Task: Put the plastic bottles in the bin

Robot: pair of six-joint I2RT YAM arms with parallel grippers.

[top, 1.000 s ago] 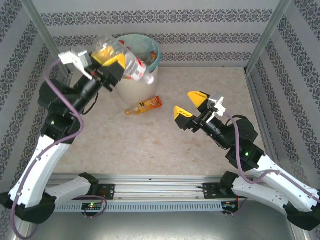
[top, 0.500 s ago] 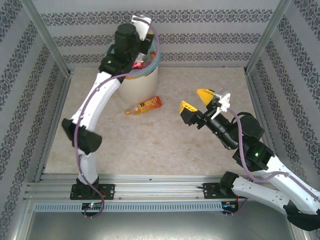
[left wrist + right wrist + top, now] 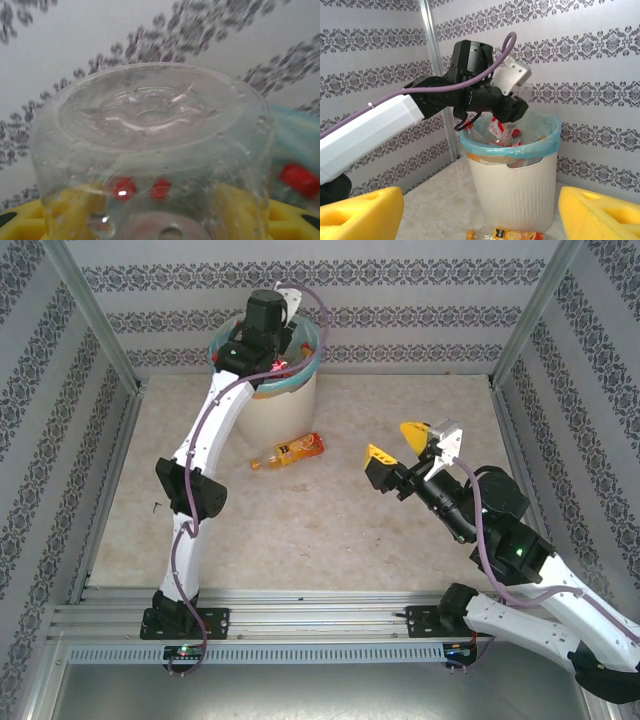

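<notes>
Over the bin, at the far left of the tabletop: left arm reaching across the rim, its jaws part-closed on a clear bottle, base toward the wrist camera, yellow fingers on either side of it. Inside the bin: several bottles with red caps and labels, heaped below the teal liner. Just in front of the bin: one orange bottle, lying on its side, untouched. Right of centre: right jaws raised above the tabletop, wide open, empty, facing the bin.
</notes>
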